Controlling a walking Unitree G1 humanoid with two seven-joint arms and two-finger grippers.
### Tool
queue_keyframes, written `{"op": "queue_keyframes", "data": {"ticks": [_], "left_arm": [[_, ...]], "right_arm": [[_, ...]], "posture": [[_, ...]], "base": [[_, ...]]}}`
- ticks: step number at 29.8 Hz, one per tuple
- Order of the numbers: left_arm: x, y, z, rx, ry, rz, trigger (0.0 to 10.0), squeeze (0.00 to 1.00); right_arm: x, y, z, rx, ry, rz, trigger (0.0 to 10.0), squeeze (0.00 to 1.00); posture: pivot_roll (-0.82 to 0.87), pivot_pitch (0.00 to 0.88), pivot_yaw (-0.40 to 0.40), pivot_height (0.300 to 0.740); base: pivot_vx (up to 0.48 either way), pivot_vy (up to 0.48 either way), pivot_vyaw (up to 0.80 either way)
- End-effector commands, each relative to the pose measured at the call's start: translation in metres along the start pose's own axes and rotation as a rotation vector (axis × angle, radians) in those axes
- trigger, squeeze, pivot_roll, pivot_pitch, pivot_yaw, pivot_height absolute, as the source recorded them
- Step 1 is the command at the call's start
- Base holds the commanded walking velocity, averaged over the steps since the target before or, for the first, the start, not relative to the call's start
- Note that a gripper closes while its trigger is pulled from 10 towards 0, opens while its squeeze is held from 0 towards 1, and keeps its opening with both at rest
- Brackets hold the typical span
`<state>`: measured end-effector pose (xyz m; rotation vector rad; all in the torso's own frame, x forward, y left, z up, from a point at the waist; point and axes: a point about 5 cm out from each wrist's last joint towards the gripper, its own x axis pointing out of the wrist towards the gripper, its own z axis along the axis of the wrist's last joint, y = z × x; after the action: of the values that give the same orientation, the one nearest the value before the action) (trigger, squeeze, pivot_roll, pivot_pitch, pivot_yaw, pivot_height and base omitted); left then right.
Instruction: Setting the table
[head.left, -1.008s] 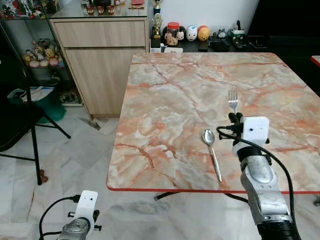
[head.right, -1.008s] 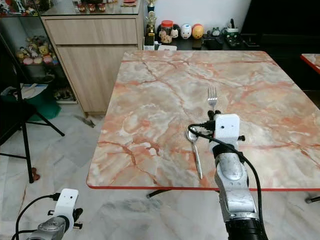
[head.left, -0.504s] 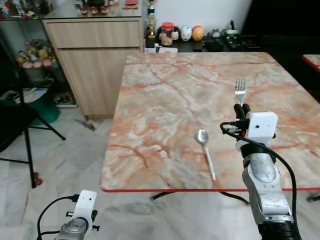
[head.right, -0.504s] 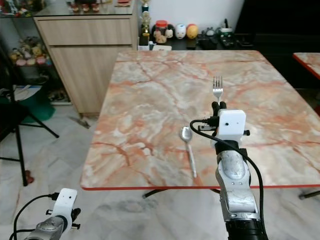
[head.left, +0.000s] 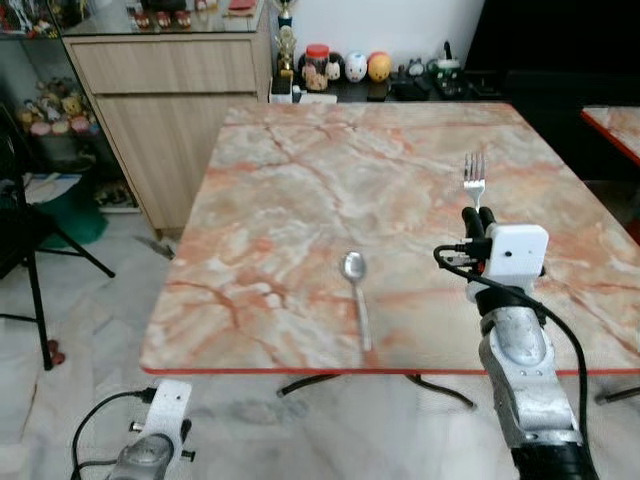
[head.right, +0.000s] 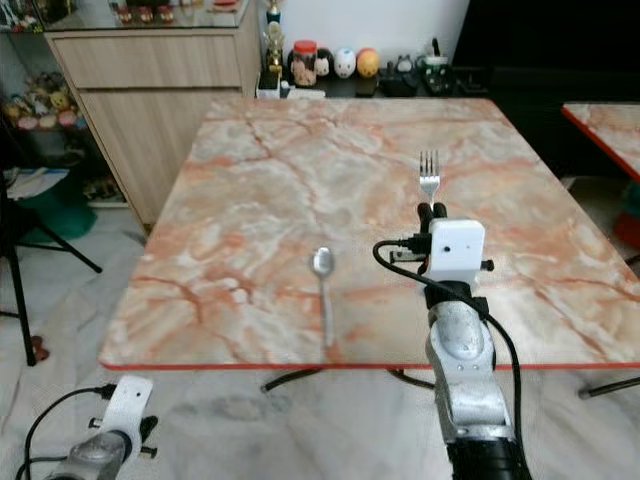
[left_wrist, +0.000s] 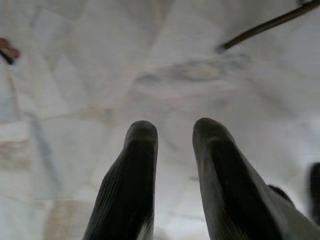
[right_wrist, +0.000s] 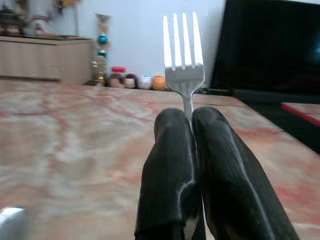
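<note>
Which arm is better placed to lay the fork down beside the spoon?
Right. Its pincer already grips the silver metal fork above the marble table, near the silver spoon. The left pincer hangs low over the floor.

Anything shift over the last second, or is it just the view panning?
Mostly the view has moved: the table and spoon slid leftward in the picture together. The right gripper stays shut on the fork, tines up, over the table. Left gripper still hangs open over the floor.

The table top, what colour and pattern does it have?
The table top is cream marble with orange-pink veins and a red edge; the left eye view shows it best.
</note>
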<state>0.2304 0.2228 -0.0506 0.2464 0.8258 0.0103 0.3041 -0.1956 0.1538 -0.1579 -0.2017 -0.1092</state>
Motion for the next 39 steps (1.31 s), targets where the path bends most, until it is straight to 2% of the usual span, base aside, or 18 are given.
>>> {"op": "queue_keyframes", "data": {"ticks": [1,39], "left_arm": [[-0.0004,0.0048,-0.0011,0.013,0.009,0.01,10.0,0.0],[-0.0006,0.0045,-0.0025,0.02,0.013,0.002,10.0,0.0]], "right_arm": [[0.0035,0.0038,0.0109,0.013,-0.046,0.006,10.0,0.0],[0.0058,0.0034,0.0142,0.005,-0.064,-0.006,10.0,0.0]], "posture": [[0.0,0.0,-0.01,0.74],[-0.01,0.0,-0.004,0.74]], "base": [[0.0,-0.424,0.0],[0.0,-0.419,0.0]]}}
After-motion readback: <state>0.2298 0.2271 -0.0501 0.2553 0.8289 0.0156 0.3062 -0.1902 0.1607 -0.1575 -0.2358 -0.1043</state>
